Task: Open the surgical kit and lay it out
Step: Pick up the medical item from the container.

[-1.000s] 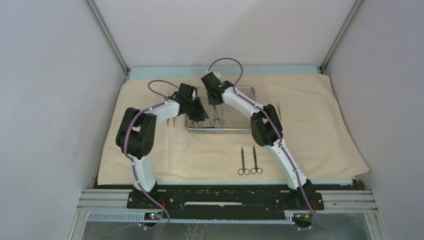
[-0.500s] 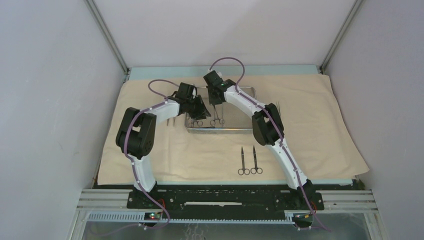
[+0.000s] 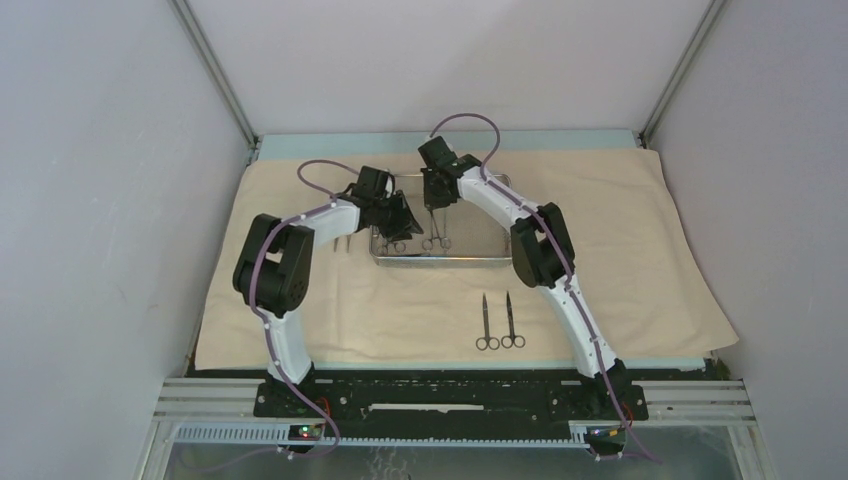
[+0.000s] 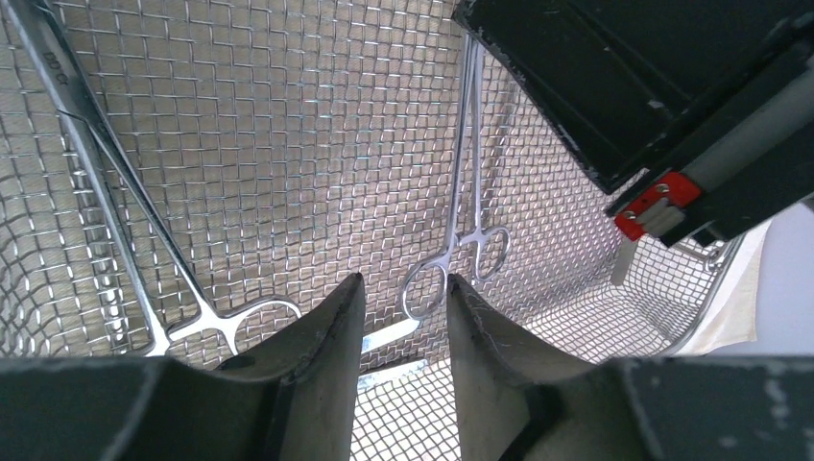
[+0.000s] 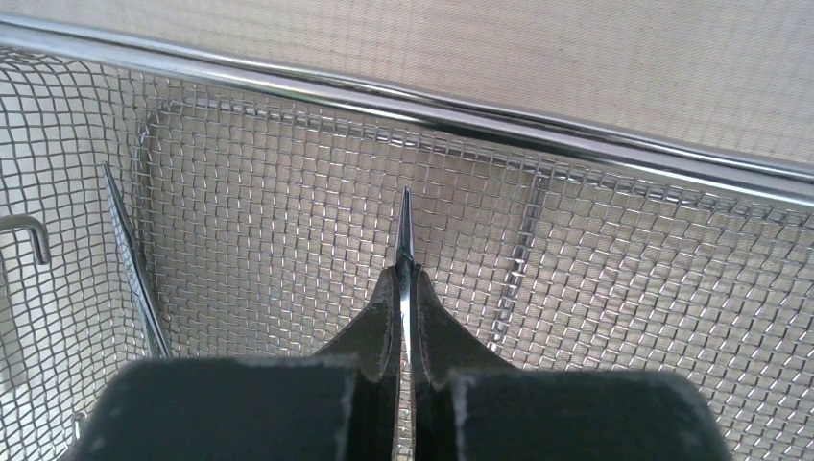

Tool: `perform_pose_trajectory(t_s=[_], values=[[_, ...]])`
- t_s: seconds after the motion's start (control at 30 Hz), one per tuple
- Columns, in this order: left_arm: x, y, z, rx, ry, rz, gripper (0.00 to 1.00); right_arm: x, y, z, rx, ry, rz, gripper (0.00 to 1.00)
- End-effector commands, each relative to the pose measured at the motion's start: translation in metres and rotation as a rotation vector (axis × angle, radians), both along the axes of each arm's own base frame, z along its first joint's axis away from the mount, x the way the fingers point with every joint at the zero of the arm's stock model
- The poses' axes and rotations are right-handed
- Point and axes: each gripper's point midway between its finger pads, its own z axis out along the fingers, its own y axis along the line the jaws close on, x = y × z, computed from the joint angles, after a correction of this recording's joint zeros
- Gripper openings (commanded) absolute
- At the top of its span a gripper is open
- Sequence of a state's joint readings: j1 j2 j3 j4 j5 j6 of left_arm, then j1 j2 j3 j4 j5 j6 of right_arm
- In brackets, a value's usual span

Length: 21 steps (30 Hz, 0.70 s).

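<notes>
A beige cloth wrap (image 3: 620, 290) is spread over the counter (image 3: 560, 140). A shallow rectangular steel mesh tray (image 3: 460, 262) sits on the cloth at the rear middle, with slim steel tweezers (image 3: 342, 243) on the cloth just left of it. In the tray, a ring-handled steel clamp (image 4: 96, 144) lies at the left, near the left gripper (image 4: 403, 283), while a second ring-handled steel clamp (image 4: 466, 173) to its right has its tip between the jaws of the right gripper (image 5: 403, 274) at the tray's rear, its rings toward the front. Before the tray, well apart from it, two ring-handled steel scissors lie side by side on the cloth, one (image 3: 486, 325) just left of the other (image 3: 511, 322), rings toward the near edge.
</notes>
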State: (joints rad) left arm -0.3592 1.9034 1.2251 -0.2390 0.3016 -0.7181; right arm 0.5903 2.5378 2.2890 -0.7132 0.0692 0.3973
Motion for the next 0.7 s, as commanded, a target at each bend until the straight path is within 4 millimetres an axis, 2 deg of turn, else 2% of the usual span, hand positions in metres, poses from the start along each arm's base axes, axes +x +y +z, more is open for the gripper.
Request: perform_pose_trajectory(t_s=[0.0,0.3,0.67], values=[[-0.002,-0.010,-0.004,-0.028,0.004,-0.021,0.42,0.007,0.005,0.052,0.114,-0.049,-0.016,0.00],[-0.008,-0.031,-0.007,-0.104,0.033,-0.037,0.43,0.007,0.003,0.047,0.183,0.000,-0.030,0.00],[-0.010,-0.040,-0.012,-0.161,0.081,0.003,0.42,0.007,0.000,0.040,0.245,0.051,-0.050,0.00]])
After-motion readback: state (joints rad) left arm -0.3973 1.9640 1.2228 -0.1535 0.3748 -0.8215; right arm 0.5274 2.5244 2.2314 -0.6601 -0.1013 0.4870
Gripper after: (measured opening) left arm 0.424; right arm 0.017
